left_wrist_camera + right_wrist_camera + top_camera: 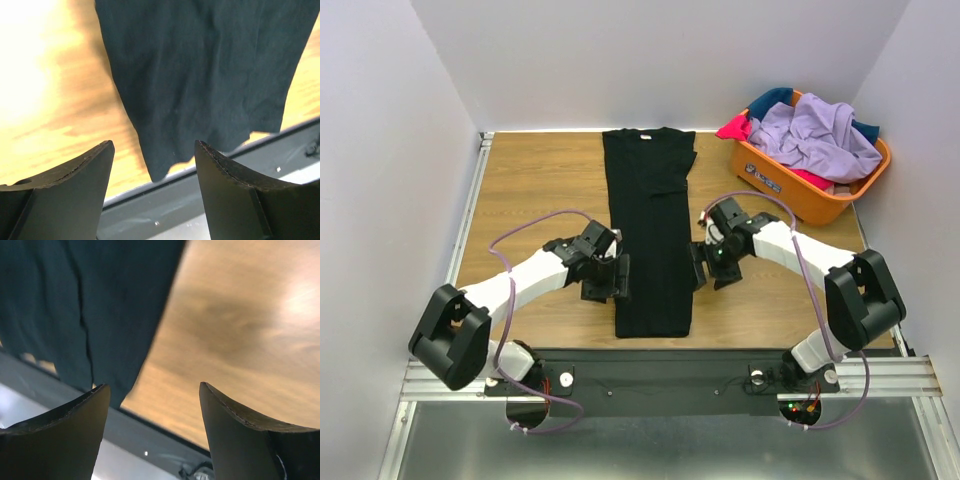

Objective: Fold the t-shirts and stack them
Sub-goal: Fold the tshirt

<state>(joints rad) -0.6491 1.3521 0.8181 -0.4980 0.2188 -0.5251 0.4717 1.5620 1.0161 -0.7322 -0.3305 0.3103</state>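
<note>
The black t-shirt lies as a long strip between my hands, its near hem a little nearer me than my fingertips. The orange basket, beyond my right hand, holds lavender, pink-red and teal shirts. My left gripper and right gripper stand open and empty. I'd pinch both hem corners evenly, then fold away.

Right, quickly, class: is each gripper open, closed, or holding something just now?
Left gripper: open, holding nothing, beside the black t-shirt.
Right gripper: open, holding nothing, on the shirt's other side.
</note>
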